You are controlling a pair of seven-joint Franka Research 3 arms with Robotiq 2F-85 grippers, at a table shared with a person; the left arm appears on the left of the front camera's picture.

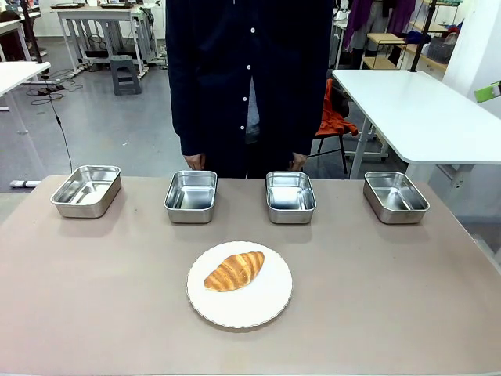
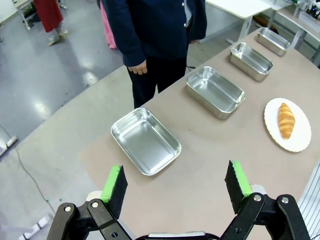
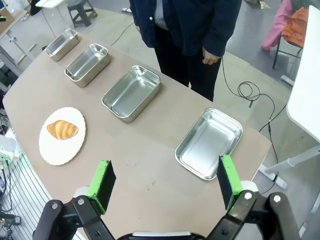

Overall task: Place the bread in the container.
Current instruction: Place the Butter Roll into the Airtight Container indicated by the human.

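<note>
The bread (image 1: 234, 270) is a golden-brown croissant lying on a round white plate (image 1: 262, 301) near the table's front middle; it also shows as bread (image 2: 286, 119) in the left wrist view and bread (image 3: 62, 129) in the right wrist view. Several identical steel trays stand in a row at the far side: tray (image 1: 87, 189), tray (image 1: 192, 196), tray (image 1: 290, 196), tray (image 1: 395, 196). All look empty. My left gripper (image 2: 176, 184) hangs open high and short of the leftmost tray (image 2: 145, 141). My right gripper (image 3: 166, 179) hangs open high and short of the rightmost tray (image 3: 209, 142).
A person in a dark buttoned top (image 1: 249, 78) stands at the far edge behind the two middle trays, hands (image 1: 194, 161) down at the sides. A white table (image 1: 423, 113) stands beyond at the right. Cables lie on the floor.
</note>
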